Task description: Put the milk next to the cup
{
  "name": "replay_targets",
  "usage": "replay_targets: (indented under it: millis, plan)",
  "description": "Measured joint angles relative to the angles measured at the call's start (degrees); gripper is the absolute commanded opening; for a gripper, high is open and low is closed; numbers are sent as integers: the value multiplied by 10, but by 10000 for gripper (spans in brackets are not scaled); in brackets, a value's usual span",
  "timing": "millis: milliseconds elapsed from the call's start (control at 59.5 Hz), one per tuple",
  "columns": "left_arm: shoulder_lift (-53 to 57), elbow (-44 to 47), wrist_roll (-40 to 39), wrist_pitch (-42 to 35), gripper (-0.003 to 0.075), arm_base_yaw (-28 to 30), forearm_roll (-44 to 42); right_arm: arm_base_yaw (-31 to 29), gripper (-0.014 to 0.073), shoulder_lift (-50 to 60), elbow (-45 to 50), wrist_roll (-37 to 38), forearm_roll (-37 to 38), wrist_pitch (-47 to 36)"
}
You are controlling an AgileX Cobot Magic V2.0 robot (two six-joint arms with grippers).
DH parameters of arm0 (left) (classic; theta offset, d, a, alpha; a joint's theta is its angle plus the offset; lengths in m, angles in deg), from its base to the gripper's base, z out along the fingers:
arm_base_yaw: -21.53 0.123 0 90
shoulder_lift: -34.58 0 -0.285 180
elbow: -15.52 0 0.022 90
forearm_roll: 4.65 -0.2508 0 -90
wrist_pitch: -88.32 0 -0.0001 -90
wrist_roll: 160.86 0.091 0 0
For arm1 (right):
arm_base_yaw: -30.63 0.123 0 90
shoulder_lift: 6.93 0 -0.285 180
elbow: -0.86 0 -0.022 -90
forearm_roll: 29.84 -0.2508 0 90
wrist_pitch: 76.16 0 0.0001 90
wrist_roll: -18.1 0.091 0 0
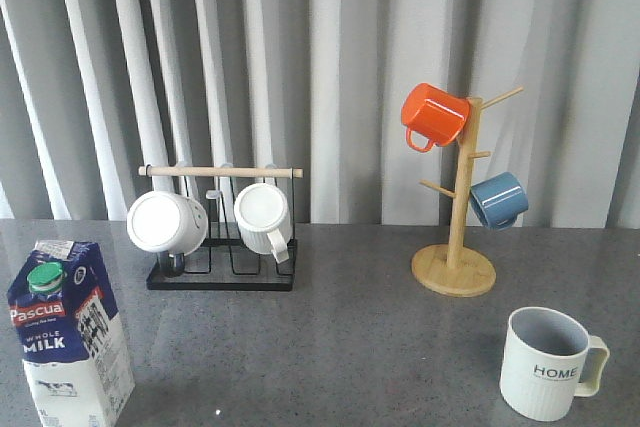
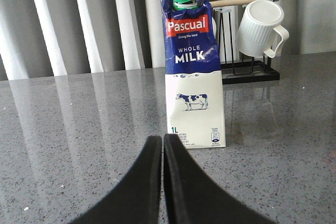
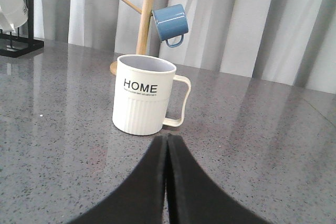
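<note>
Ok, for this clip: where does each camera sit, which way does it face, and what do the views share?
Front view: looks forward over the table toward the curtain; milk left, cup right; no arm visible.
Left wrist view: low on the left arm, facing the milk; left gripper fingers together.
Right wrist view: low on the right arm, facing the cup; right gripper fingers together.
Shared: front and left wrist views both show the milk and the black mug rack; front and right wrist views both show the cup and the blue mug.
</note>
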Motion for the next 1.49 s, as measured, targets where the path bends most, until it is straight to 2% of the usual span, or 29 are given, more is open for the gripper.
replay_targets:
  millis: [806, 1008, 1159, 1344, 1495]
  plan:
    - [0, 0, 0, -2, -6, 0, 0, 0, -6, 0, 0, 0, 0, -3]
    - [0, 1, -4, -42, -6, 0, 0, 0, -6, 0, 0, 3, -2, -32]
    - [0, 1, -51, -85, -6, 0, 0, 0, -6, 0, 0, 42, -47, -60]
    - [0, 1, -142, -123, -2, 0, 0, 0, 0, 0, 0, 57, -91, -72]
    - [0, 1, -195, -164, 15, 0, 0, 0, 38, -3, -47, 54, -110, -40]
